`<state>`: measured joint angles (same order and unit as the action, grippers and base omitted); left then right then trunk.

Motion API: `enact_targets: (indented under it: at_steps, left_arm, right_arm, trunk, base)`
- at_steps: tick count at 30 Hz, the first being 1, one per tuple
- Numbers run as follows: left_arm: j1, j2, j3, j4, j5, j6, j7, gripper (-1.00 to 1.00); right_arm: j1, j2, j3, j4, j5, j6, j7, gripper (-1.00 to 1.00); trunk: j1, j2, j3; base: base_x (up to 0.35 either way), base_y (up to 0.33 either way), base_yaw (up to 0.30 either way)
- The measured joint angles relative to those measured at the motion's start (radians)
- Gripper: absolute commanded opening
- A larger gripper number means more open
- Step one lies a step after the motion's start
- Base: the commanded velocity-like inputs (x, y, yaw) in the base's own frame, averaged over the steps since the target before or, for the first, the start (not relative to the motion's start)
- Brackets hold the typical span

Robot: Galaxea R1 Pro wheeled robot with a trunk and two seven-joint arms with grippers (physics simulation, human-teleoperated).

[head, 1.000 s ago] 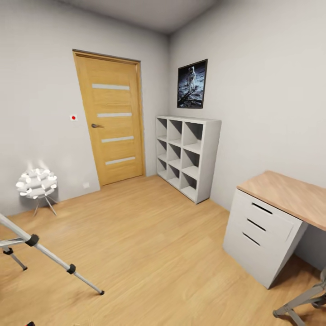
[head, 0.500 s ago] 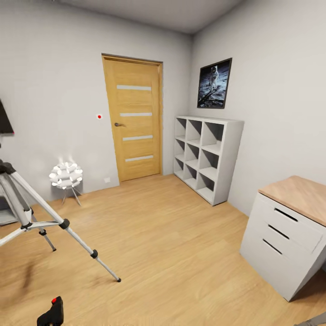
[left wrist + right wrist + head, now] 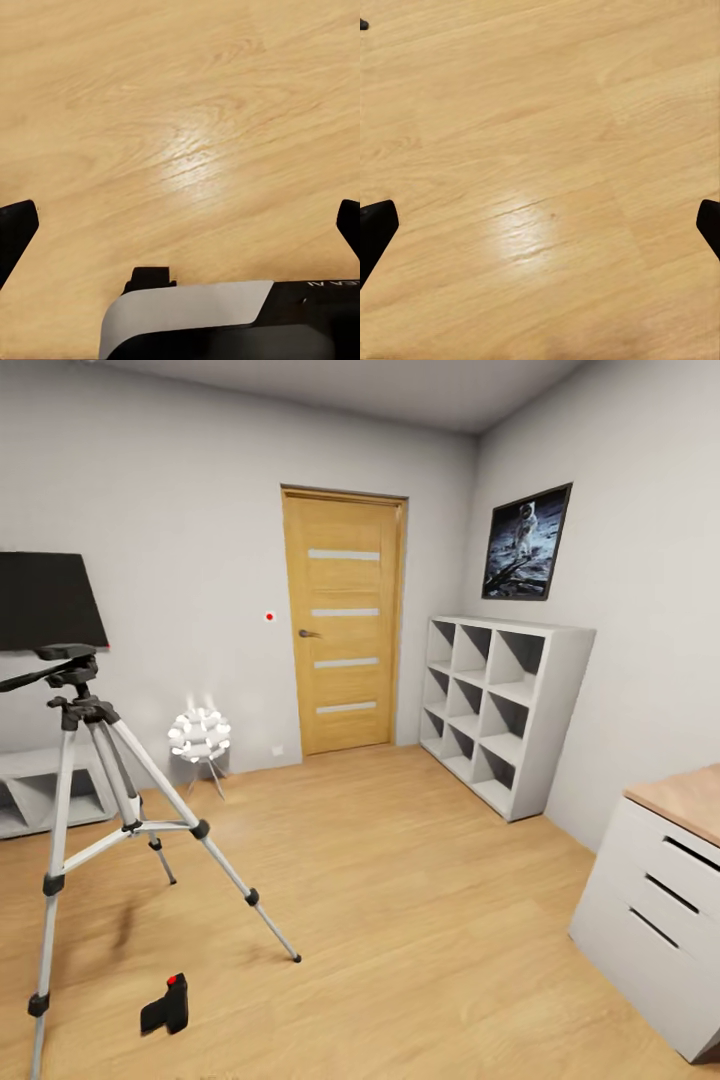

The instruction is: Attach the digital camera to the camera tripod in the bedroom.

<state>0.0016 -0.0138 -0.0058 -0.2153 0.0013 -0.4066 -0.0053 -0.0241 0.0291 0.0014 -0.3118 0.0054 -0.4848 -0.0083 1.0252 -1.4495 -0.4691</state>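
Digital camera (image 3: 166, 1005) lying on wood floor (image 3: 400, 900) between camera tripod (image 3: 95, 800) front legs. Globe lamp (image 3: 200, 736), wooden door (image 3: 345, 622), cube shelf (image 3: 500, 710) beyond tripod. Both grippers' fingers (image 3: 16, 232) (image 3: 375, 229) spread wide over bare floor.

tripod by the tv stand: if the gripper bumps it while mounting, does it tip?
Probably fairly stable: the camera tripod stands with its three legs splayed wide and cross-braced. Still, it is tall and thin-legged, so a push near the head would likely rock it. Its feet rest on glossy wood floor, so it may slide rather than tip.
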Motion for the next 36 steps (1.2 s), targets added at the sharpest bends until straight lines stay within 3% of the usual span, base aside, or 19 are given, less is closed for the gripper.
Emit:
enact_targets:
  at_steps: [36]
  left_arm:
    - [0.000, -0.001, 0.000, 0.000, 0.000, 0.000, 0.001, 1.00]
  right_arm:
    - [0.000, 0.000, 0.001, 0.000, 0.000, 0.000, 0.000, 1.00]
  trunk:
    - [0.000, 0.000, 0.000]
  base:
    - [-0.039, 0.000, 0.266]
